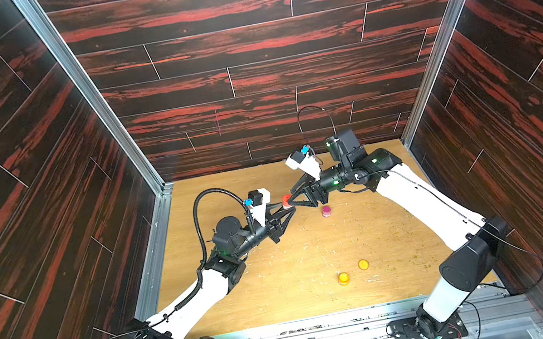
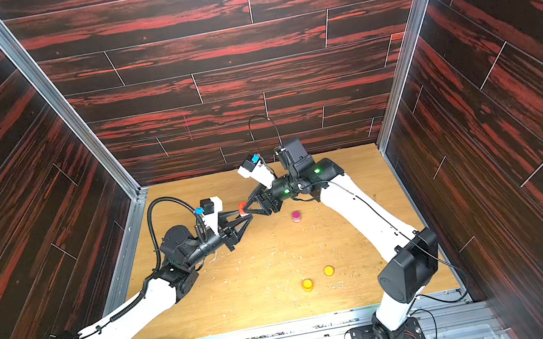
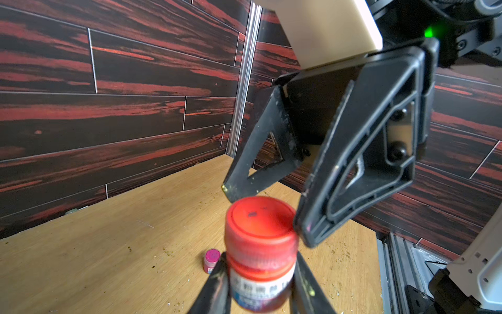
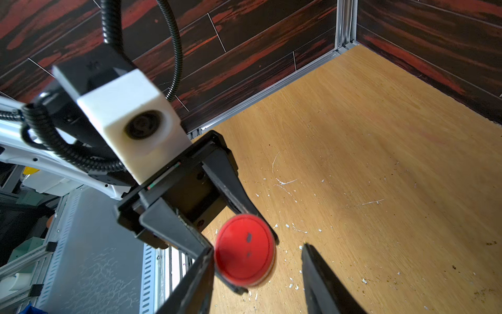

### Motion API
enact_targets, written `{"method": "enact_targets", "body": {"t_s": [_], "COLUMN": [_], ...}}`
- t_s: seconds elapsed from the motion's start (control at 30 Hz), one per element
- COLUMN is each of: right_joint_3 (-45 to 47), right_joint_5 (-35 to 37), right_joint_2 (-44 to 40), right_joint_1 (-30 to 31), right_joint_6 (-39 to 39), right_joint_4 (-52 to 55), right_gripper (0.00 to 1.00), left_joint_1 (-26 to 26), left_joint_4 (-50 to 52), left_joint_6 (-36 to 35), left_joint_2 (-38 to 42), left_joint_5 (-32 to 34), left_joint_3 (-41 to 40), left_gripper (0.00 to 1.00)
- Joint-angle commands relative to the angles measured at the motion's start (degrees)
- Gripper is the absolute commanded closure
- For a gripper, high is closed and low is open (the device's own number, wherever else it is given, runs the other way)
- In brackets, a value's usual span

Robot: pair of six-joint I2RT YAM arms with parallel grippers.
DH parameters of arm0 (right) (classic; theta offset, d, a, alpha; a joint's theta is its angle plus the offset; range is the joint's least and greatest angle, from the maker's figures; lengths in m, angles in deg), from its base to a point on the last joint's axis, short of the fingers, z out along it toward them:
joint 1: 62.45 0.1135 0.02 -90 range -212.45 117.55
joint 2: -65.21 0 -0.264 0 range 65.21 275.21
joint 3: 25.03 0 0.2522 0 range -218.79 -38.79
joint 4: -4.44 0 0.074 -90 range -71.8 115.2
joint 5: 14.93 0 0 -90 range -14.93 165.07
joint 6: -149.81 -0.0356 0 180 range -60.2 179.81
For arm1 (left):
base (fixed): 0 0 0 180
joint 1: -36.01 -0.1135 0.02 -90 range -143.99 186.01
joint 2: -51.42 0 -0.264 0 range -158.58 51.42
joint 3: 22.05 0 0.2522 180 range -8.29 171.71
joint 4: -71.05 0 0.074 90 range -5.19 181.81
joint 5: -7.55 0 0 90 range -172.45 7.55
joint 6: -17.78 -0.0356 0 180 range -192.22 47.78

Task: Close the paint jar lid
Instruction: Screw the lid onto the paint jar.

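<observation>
A red paint jar [image 3: 260, 280] with a printed label is held above the wooden floor, my left gripper [image 3: 259, 271] shut on its body. Its red lid [image 3: 260, 220] sits on top of the jar. Both top views show the jar [image 1: 286, 201] [image 2: 243, 208] between the two gripper tips. My right gripper [image 4: 258, 248] straddles the lid [image 4: 244, 250] and stands open: one finger [image 4: 206, 261] touches the lid's edge, while the other finger [image 4: 315, 266] is a gap away from it.
A small pink jar [image 1: 326, 211] with its lid on stands on the floor just right of the grippers. A yellow jar [image 1: 343, 278] and a loose yellow lid [image 1: 363, 264] lie nearer the front. Dark panelled walls enclose three sides.
</observation>
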Motion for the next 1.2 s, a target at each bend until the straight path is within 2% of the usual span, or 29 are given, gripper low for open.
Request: {"method": "enact_targets", "body": {"t_s": [0.0, 0.23, 0.53, 0.73, 0.87, 1.03, 1.1, 1.17], "right_joint_3": [-1.1, -0.5, -0.3, 0.1, 0.4, -1.7, -3.3, -5.3], "right_joint_5": [0.9, 1.5, 4.3, 6.4, 13.1, 29.1, 32.2, 34.3], "right_joint_2": [1.0, 1.6, 1.8, 2.6, 4.0, 8.2, 10.0, 11.2], "right_joint_1": [0.4, 1.7, 2.3, 3.1, 6.1, 11.2, 12.5, 13.3], "right_joint_6": [-0.4, -0.5, -2.3, -5.1, -12.7, -28.6, -33.4, -34.9], "right_joint_4": [0.1, -0.3, -1.5, -2.4, -6.2, -11.4, -12.4, -11.4], "right_gripper": [0.51, 0.55, 0.7, 0.73, 0.72, 0.69, 0.69, 0.67], "left_joint_1": [0.0, 0.0, 0.0, 0.0, 0.5, 3.2, 3.8, 4.0], "left_joint_4": [-2.0, -1.8, -1.3, -0.8, 1.6, 0.5, -1.3, -2.9], "left_joint_6": [-0.1, 0.0, -0.5, -1.5, -4.7, -8.9, -9.6, -9.6], "left_joint_2": [0.8, 0.4, 0.1, -0.4, -2.2, -7.7, -10.0, -11.5], "left_joint_5": [-1.4, -1.3, -1.2, 1.2, 6.0, 18.2, 21.8, 22.9], "left_joint_3": [0.9, 1.5, 1.8, 2.0, 4.7, 8.2, 9.5, 10.4], "left_gripper": [0.82, 0.82, 0.82, 0.81, 0.82, 0.82, 0.83, 0.83]}}
